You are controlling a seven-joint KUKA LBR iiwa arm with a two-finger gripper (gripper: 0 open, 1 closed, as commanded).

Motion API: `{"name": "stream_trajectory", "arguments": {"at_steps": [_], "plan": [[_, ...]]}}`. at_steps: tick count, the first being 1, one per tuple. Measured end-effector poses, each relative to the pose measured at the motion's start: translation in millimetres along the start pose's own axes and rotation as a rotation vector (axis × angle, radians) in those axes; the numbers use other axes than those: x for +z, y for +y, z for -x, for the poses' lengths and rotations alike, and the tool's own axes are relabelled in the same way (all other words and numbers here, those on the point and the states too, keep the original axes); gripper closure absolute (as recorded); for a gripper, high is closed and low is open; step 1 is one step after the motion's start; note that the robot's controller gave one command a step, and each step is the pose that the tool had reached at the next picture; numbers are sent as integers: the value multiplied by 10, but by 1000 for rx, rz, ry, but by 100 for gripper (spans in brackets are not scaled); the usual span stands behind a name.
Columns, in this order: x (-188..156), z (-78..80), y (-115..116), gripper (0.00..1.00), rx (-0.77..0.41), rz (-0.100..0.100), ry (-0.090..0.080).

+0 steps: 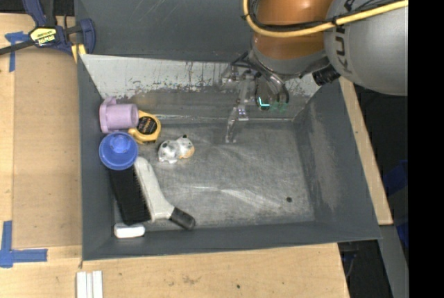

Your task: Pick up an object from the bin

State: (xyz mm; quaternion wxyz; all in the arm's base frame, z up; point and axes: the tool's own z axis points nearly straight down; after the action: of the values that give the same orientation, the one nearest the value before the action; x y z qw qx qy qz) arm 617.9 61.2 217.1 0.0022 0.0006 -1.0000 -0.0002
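Observation:
My gripper point(243, 108) hangs under the arm's orange cover, above the bare floor at the back middle of the bin, close to the back wall. No thing shows at it. The nearest loose thing is a small crumpled silver and white piece point(174, 150), lying to its lower left. Further left lies a round yellow and black tape measure point(147, 127), touching a lilac cup point(117, 116) that lies on its side.
By the left wall lie a blue round cap point(118, 150), a long black bar point(129, 194), a white handled tool with a dark tip point(157, 197) and a small white piece point(130, 231). The bin's walls slope inward.

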Motion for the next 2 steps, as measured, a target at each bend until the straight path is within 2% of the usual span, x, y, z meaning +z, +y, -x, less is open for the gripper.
{"name": "stream_trajectory", "arguments": {"at_steps": [1,2], "plan": [[-23,4,0,0,0,0,-3],[-217,-120,-165,0,-38,0,-4]]}}
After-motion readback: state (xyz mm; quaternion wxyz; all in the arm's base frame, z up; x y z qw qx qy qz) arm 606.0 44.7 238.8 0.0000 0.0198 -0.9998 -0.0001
